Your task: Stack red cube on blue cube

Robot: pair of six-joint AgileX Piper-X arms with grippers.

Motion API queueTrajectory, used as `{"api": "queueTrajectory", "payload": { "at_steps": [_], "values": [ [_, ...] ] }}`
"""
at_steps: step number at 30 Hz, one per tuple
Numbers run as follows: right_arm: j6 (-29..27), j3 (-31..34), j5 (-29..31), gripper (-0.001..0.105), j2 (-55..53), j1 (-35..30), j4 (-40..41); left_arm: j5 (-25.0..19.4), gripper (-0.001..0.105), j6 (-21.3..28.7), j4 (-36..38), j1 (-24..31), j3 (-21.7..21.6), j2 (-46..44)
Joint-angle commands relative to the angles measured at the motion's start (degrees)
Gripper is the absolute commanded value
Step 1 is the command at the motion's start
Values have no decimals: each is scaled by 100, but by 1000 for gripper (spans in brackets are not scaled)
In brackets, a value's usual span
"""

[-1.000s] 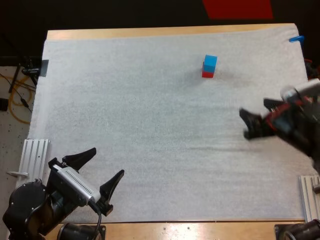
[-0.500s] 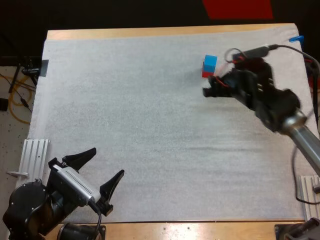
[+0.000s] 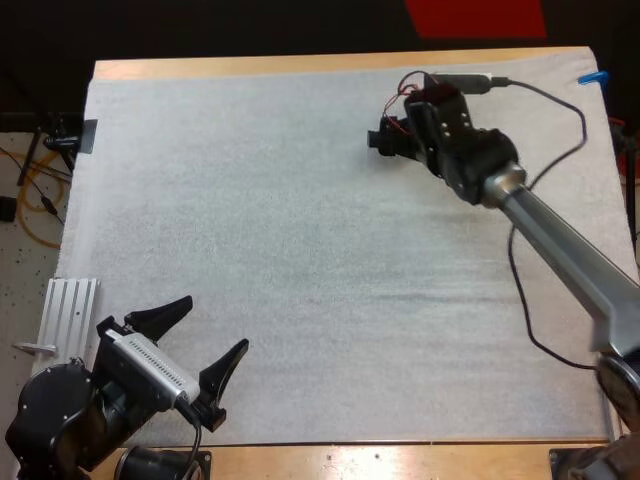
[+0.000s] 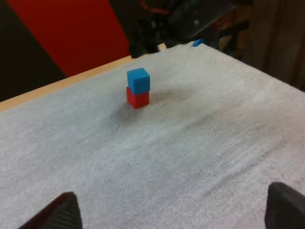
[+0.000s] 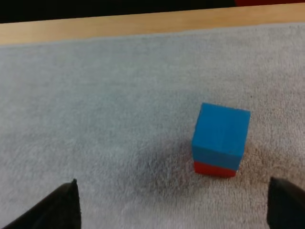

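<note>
Stack of two cubes found on the white mat (image 3: pixel 250 200), toward the far side of the worktop (image 3: pixel 300 65). The blue cube (image 5: pixel 221 131) sits squarely on top of the red cube (image 5: pixel 214 169), and the red one rests on the mat. Order observed is blue over red, the reverse of the task wording. Both cubes stand upright with their edges roughly in line.

Right claw (image 5: pixel 174 200): released. Its two black fingers (image 5: pixel 62 207) stand wide apart, and the stack lies ahead of the gap between them. The fingers are clear of both cubes, with no contact. In the high view the right arm (image 3: pixel 540 225) reaches across the mat to its far part.

Left claw (image 3: pixel 205 335): released, grasping nothing. It rests at the near left corner of the mat with its fingers spread, well apart from the stack. In the left wrist view the stack stands on open mat, with the right arm's dark head beyond it, toward the far worktop edge.
</note>
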Motion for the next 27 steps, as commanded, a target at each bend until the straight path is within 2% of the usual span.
{"api": "queueTrajectory", "payload": {
  "at_steps": [1, 6, 11, 19, 27],
  "values": [
    [57, -155, 64, 77, 136, 7, -40, 30, 75, -81, -66, -31, -34, 19],
    [78, -534, 410, 77, 624, 7, 11, 30, 75, -81, -66, -31, -34, 19],
    [409, -643, 905, 77, 888, 7, 3, 30, 75, -81, -66, -31, -34, 19],
    [705, -643, 983, 77, 1174, 7, -41, 30, 75, -81, -66, -31, -34, 41],
    [693, -647, 1097, 77, 1354, -33, -600, 30, 75, -81, -55, -31, -34, 54]
  ]
}}
